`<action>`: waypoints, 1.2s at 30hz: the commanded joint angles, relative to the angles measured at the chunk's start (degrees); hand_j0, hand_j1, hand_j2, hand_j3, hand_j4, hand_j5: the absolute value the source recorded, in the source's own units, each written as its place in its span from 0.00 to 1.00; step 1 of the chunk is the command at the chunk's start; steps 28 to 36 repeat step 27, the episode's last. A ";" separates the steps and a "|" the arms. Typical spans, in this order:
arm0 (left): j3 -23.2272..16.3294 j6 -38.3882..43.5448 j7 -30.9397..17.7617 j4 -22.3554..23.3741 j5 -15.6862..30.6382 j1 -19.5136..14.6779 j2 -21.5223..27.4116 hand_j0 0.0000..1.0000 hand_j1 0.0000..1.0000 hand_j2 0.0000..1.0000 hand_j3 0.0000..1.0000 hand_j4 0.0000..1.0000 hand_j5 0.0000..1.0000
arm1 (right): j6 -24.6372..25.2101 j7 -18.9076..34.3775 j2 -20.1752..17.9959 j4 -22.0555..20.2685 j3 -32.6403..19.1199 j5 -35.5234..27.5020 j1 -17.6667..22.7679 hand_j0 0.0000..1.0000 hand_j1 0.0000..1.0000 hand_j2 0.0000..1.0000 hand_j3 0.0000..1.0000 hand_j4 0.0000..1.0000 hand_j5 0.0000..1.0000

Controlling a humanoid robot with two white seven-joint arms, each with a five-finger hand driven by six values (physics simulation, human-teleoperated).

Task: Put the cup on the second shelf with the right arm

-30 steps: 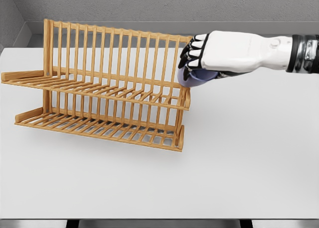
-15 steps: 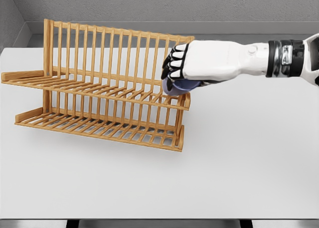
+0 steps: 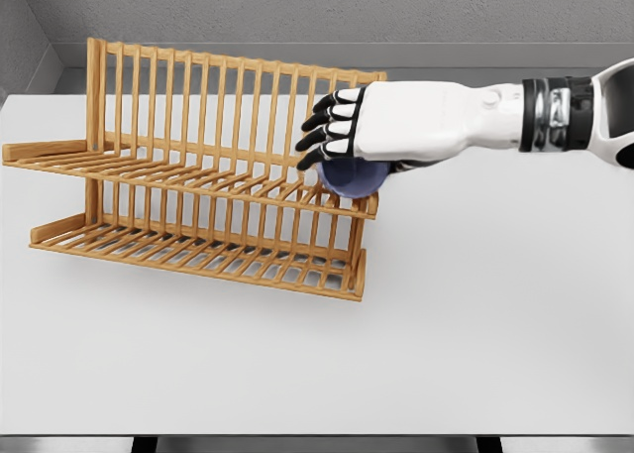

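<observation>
A blue cup (image 3: 353,179) rests on the right end of the upper shelf (image 3: 178,174) of a wooden two-tier dish rack (image 3: 109,106). My right hand (image 3: 331,132) hovers directly over the cup, its arm reaching in from the right. The fingers (image 3: 319,126) are stretched out to the left and no longer wrap the cup. The palm hides the cup's top. The lower shelf (image 3: 198,253) holds nothing.
The rack stands on a white table (image 3: 475,324), toward its left and back. A grey wall runs behind the table. The rack's tall slatted back rises just behind my hand.
My right hand moved left along the upper shelf with the cup, lowered it onto the slats, and its fingers went from curled around the cup to extended.
</observation>
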 commanded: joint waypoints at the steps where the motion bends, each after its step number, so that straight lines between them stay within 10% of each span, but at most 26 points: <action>1: 0.03 0.00 0.04 0.01 -0.01 0.00 0.00 1.00 1.00 1.00 1.00 1.00 1.00 | 0.16 -0.01 -0.07 -0.01 -1.32 -0.41 0.00 1.00 1.00 1.00 1.00 1.00 1.00; 8: -0.06 0.00 0.04 0.01 -0.01 0.00 0.00 1.00 1.00 1.00 1.00 1.00 1.00 | 0.16 -0.01 -6.39 0.60 -14.59 -0.76 2.20 1.00 1.00 1.00 1.00 1.00 1.00; 13: -0.06 0.00 -0.05 0.01 -0.01 0.00 0.00 1.00 1.00 1.00 1.00 1.00 1.00 | 0.16 -0.01 -13.60 3.85 -25.93 -0.85 16.08 1.00 1.00 1.00 1.00 1.00 1.00; 16: 0.03 0.00 -0.05 0.01 -0.01 0.00 0.00 1.00 1.00 1.00 1.00 1.00 1.00 | 0.16 -0.01 -13.43 9.39 -27.34 -0.85 24.17 1.00 1.00 1.00 1.00 1.00 1.00; 20: 0.03 0.00 -0.05 0.01 -0.01 0.00 0.00 1.00 1.00 1.00 1.00 1.00 1.00 | 0.16 -0.01 -2.27 16.16 -37.27 0.91 35.24 1.00 1.00 1.00 1.00 1.00 1.00; 36: -0.15 0.00 0.04 0.01 -0.01 0.00 0.00 1.00 1.00 1.00 1.00 1.00 1.00 | 0.16 -0.01 -1.12 16.51 -37.44 1.08 36.39 1.00 1.00 1.00 1.00 1.00 1.00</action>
